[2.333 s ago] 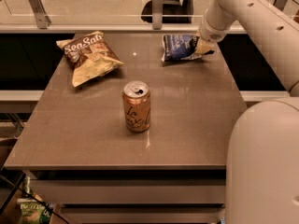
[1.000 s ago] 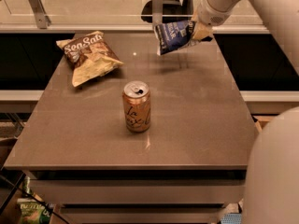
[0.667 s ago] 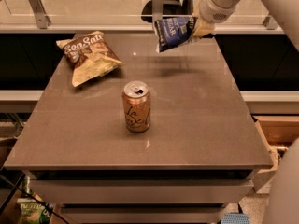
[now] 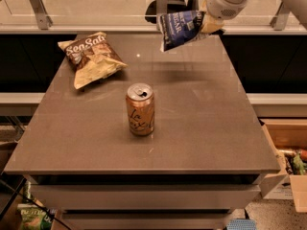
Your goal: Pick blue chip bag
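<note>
The blue chip bag is a small crinkled dark-blue bag with white lettering. It hangs in the air above the far right part of the grey table, tilted with its lower corner pointing down left. My gripper is shut on the bag's right end, at the top right of the view, with the white arm rising out of frame behind it.
A tan-and-brown "Sea Salt" chip bag lies at the table's far left. An orange can stands upright near the table's middle. A cardboard box sits on the floor to the right. A railing and counter run behind the table.
The gripper has lifted the blue chip bag off the table's far right and raised it higher. The Sea Salt bag and the can have not moved.
</note>
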Controlling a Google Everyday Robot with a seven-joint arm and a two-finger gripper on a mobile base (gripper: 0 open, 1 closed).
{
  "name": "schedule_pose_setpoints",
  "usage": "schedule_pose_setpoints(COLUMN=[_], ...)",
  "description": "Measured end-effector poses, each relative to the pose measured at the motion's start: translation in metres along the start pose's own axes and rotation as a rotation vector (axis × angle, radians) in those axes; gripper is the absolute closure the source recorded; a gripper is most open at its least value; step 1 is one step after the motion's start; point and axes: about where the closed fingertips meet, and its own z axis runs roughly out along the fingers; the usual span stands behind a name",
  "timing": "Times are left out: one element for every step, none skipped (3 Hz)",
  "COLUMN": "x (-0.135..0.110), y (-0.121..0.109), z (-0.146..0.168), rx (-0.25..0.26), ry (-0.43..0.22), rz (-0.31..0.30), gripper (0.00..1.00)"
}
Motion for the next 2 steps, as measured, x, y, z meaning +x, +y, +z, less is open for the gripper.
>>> schedule_pose_setpoints(x=[-0.006, -0.014], y=[-0.003, -0.007], z=[-0.012, -0.028], rx=[0.025, 0.064], ry=[0.021, 0.049], rz=[-0.010, -0.031], gripper=[1.00, 1.00])
